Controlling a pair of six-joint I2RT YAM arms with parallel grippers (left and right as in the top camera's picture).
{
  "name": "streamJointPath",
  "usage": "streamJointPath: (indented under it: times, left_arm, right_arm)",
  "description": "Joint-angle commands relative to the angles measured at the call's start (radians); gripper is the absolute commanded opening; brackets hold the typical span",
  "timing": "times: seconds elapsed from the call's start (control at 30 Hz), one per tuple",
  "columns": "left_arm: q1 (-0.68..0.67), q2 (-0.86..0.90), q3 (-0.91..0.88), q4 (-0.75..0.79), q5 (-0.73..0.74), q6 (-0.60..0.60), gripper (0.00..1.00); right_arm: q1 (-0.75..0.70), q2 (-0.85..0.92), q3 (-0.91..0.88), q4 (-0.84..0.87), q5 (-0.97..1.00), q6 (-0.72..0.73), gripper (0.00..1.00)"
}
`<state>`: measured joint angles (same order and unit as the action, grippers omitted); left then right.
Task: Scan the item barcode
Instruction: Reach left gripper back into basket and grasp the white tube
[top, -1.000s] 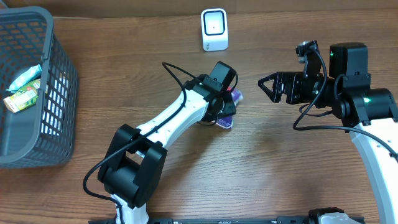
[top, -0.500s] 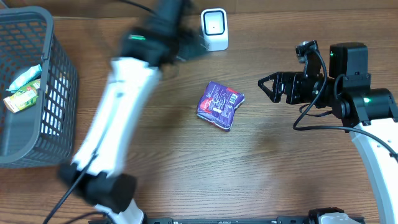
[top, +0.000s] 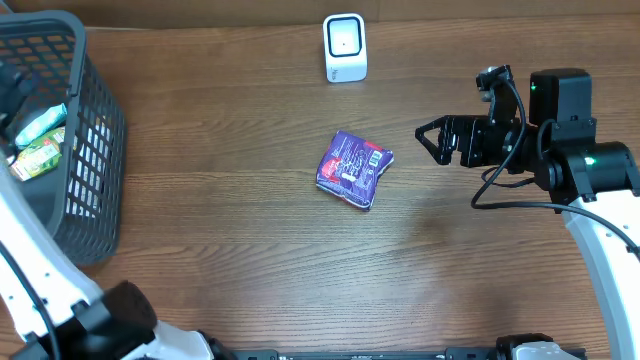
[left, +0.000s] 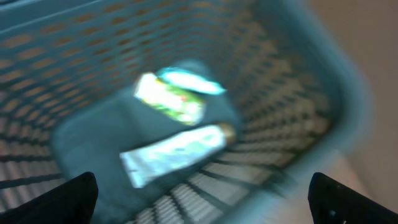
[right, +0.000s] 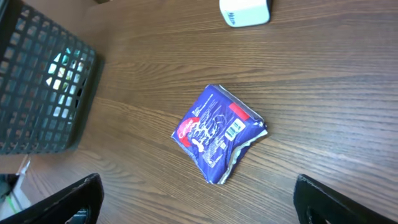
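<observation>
Purple packet (top: 354, 168) lies barcode-up at the desk's (top: 250, 260) centre, unheld and seemingly unscanned, the scanner (top: 345, 47) at twelve o'clock, the right end effector (top: 428, 140) wide open and empty at three o'clock, the left end effector (left: 202, 199) open, empty, over the basket (top: 108, 120) at nine o'clock.

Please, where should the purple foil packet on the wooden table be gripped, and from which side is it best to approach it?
Purple foil packet: it lies flat on the wooden table, turned cornerwise, barcode label up. Come straight down from above, I judge, and pinch across two opposite edges near the middle, beside the label.
</observation>
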<state>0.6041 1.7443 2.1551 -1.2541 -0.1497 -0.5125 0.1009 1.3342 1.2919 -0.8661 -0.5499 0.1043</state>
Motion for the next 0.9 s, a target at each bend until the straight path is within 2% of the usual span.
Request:
streamJointPath:
  times: [0.0, 0.13, 0.27, 0.4, 0.57, 0.87]
  left_arm:
    - [0.070, 0.079, -0.053, -0.002, 0.012, 0.058, 0.98]
    - [0.105, 0.159, -0.156, 0.049, 0.015, 0.251, 0.95]
    - [0.130, 0.221, -0.289, 0.160, 0.170, 0.481, 0.93]
    - [0.130, 0.268, -0.336, 0.223, 0.280, 0.611, 0.95]
    - [0.129, 0.353, -0.336, 0.247, 0.289, 0.679, 0.95]
    - [0.119, 0.512, -0.336, 0.274, 0.274, 0.723, 0.86]
  right_arm:
    - [0.008, 0.000, 0.017, 0.003, 0.032, 0.000, 1.00]
    - [0.008, 0.005, 0.016, 0.003, 0.037, 0.000, 1.00]
    - [0.008, 0.006, 0.016, 0.004, 0.037, 0.000, 1.00]
    - [0.008, 0.008, 0.016, 0.004, 0.037, 0.000, 1.00]
    - [0.008, 0.018, 0.016, 0.003, 0.037, 0.000, 1.00]
    - [0.008, 0.061, 0.016, 0.005, 0.032, 0.004, 1.00]
